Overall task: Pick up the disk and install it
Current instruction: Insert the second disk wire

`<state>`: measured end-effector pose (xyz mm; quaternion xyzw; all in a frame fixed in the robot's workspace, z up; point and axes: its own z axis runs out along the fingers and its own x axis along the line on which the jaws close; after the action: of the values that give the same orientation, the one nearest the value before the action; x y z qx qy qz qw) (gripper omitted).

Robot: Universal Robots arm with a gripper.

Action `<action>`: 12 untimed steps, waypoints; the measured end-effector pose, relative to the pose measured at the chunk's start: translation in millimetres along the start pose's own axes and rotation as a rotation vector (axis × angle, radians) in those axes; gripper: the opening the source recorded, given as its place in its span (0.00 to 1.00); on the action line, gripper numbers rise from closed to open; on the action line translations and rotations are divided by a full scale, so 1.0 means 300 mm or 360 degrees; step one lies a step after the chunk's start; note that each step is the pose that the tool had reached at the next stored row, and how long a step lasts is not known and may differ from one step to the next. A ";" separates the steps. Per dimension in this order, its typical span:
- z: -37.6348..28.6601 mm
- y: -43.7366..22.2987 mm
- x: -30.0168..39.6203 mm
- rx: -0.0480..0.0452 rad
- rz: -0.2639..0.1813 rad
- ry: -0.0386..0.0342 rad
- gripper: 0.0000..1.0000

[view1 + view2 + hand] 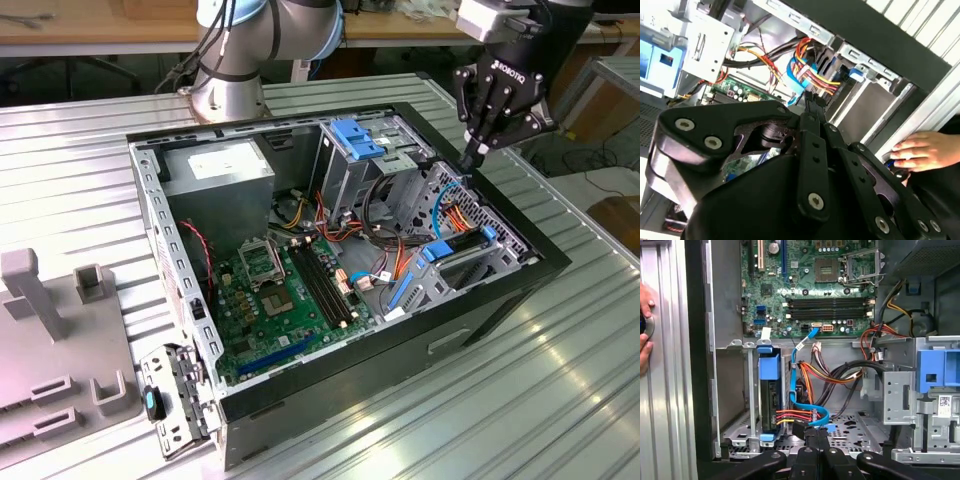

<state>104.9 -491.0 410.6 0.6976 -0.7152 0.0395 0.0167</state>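
- The open computer case lies on the ribbed metal table; inside, toward the exterior view's left, is the motherboard, with the grey power-supply box at the case's far edge.
- The disk already sits on edge in the drive cage at the case's right end, blue rail up — cables plugged into it.
- My gripper hangs above that cage, fingers pressed together and holding nothing.
- A person's hand rests on the table beside the case.
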 end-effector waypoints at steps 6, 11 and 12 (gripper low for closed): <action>0.012 -0.028 -0.005 -0.0064 0.0019 0.0051 0.11; 0.020 -0.053 -0.020 -0.0068 0.0027 0.0162 0.24; 0.020 -0.053 -0.034 -0.0067 0.0027 0.0171 0.30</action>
<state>121.1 -481.6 404.3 0.6880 -0.7198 0.0618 0.0695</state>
